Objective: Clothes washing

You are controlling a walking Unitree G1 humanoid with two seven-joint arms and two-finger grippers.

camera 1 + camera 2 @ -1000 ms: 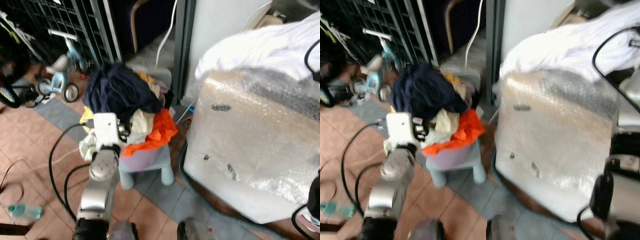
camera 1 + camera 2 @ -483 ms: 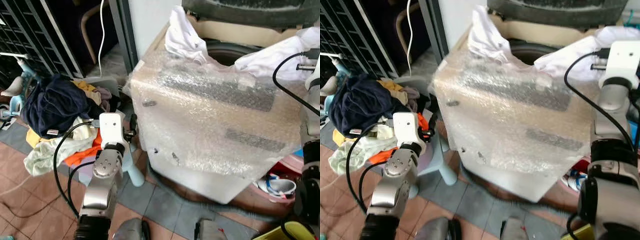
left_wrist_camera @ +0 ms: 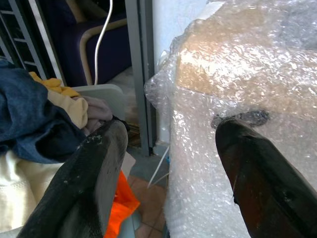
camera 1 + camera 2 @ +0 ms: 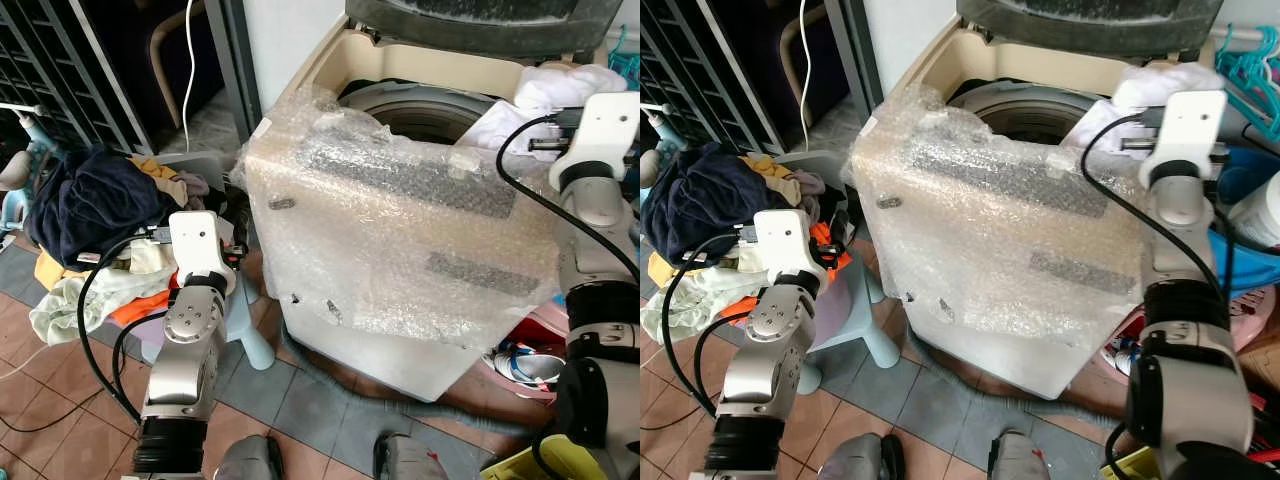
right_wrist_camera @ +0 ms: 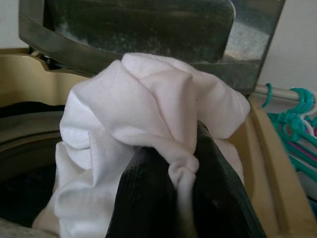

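- Your right pincer (image 5: 183,198) is clamped shut on a white garment (image 5: 148,129); the cloth bunches up over the two black fingers (image 5: 143,198) and a twisted fold runs down between them.
- In the head views that white garment (image 4: 560,85) sits at the rim of the washing machine (image 4: 400,250), at about 2 o'clock in the picture, just in front of your right wrist.
- The relation to watch: the open drum (image 4: 430,110) lies at about 9 o'clock from the held garment, close beside it and lower. Part of the cloth already drapes over the rim towards the opening.
- So, in my judgement, you need a short carry towards 9 o'clock, then a release over the dark hole. The right arm is the nearer one by far.
- The raised lid (image 5: 148,25) stands just behind the garment at 12 o'clock, so keep the carry low and inward.
- Your left pincer (image 3: 168,168) is spread wide and holds nothing. It hangs between the bubble-wrapped side of the machine and the pile of clothes (image 4: 90,200).
- That pile, heaped on a small plastic stool (image 4: 240,335), lies at about 9 o'clock in the head view, just beside the left arm, so the next load falls to that arm.
- Teal hangers (image 5: 297,119) hang past the far side of the machine, well clear of the drum.
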